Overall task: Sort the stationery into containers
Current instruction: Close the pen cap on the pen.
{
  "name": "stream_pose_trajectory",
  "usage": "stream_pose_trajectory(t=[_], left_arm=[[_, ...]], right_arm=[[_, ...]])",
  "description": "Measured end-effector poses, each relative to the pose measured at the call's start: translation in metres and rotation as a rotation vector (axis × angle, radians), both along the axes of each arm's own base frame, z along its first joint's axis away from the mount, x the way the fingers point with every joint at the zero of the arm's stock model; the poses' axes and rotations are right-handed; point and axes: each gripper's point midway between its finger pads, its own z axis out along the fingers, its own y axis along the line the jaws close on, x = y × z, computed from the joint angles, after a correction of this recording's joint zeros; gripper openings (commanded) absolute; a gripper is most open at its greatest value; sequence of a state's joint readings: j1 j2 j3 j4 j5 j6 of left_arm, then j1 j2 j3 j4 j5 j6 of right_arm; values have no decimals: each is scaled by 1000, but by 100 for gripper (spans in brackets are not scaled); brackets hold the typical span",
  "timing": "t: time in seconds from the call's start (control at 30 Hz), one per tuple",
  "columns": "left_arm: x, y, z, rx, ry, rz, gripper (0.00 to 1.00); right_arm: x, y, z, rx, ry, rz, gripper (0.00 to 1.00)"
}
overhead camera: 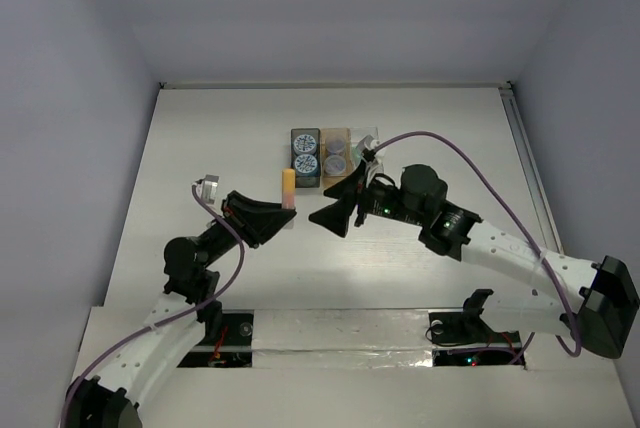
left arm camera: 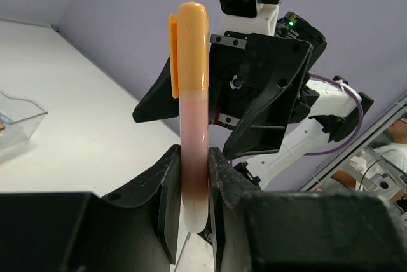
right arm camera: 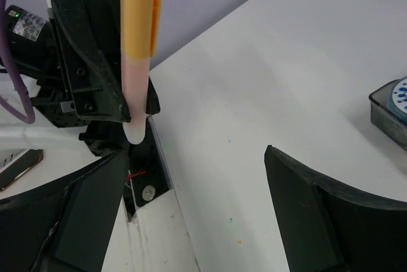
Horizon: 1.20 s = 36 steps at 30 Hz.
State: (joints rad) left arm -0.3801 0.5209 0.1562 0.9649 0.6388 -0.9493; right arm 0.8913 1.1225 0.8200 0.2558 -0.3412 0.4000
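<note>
My left gripper [overhead camera: 283, 210] is shut on an orange-capped marker [overhead camera: 288, 188] with a pale pink barrel, held upright above the table; the left wrist view shows the marker [left arm camera: 193, 94] pinched between both fingers. My right gripper [overhead camera: 325, 216] is open and empty, facing the left gripper a short way to its right; the marker [right arm camera: 135, 49] stands ahead of it. The containers stand behind: the dark grey box [overhead camera: 306, 156] holds two patterned discs, the tan-orange box [overhead camera: 336, 156] holds two purple-grey discs, and the clear box [overhead camera: 363, 144] is partly hidden by my right arm.
A purple cable [overhead camera: 470, 163] loops over the right arm. The table's near edge has a gap with red wiring [right arm camera: 133, 175] below it. A corner of the clear box [left arm camera: 19, 116] shows at the left of the left wrist view.
</note>
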Motion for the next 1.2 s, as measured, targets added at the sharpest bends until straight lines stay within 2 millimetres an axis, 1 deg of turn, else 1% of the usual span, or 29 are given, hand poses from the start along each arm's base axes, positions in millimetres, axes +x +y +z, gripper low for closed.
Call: stream_pose_trajectory(t=[0.07,0.13,0.3,0.37,0.4,0.47,0.6,0.77,0.87,1.0,1.03,1.1,1.17,1.2], left_arm=[[0,-1,-3,-1,12,-10,0],[-1,-1,-3,-6,13,-15,0],[-4,-2,-4,-18,8,-29,0],[-5,-4,-8,-17,18,-40,0],[-4,-5,-11,-15,25,-43,0],[-4,-7,-17,-9,45,-55,0],[-5,-11,-23,-2,64,-71,0],[-8,-14,-24,-1,64,-87,0],[-11,-16,-22,-4,56,-100,0],[-15,-20,-23,-2,59,-120,0],[-15,-21,-24,0,60,-123,0],[-16,-23,-26,3,66,-130,0],[-17,-24,-27,5,68,-134,0],[-17,-25,-27,6,71,-136,0]], right_arm=[[-2,2,-1,0,1,18,94],[-3,3,4,13,-9,28,95],[-3,7,32,72,-59,44,95],[-1,10,42,92,-76,50,92],[0,13,46,102,-84,54,89],[2,17,51,114,-90,62,88],[8,24,50,116,-85,71,88],[13,32,44,109,-64,78,86],[15,36,43,113,-57,79,77],[19,38,43,126,-50,79,72],[20,38,43,128,-50,79,70],[20,39,43,133,-50,82,61],[20,40,43,136,-43,86,59],[20,40,42,136,-39,88,56]])
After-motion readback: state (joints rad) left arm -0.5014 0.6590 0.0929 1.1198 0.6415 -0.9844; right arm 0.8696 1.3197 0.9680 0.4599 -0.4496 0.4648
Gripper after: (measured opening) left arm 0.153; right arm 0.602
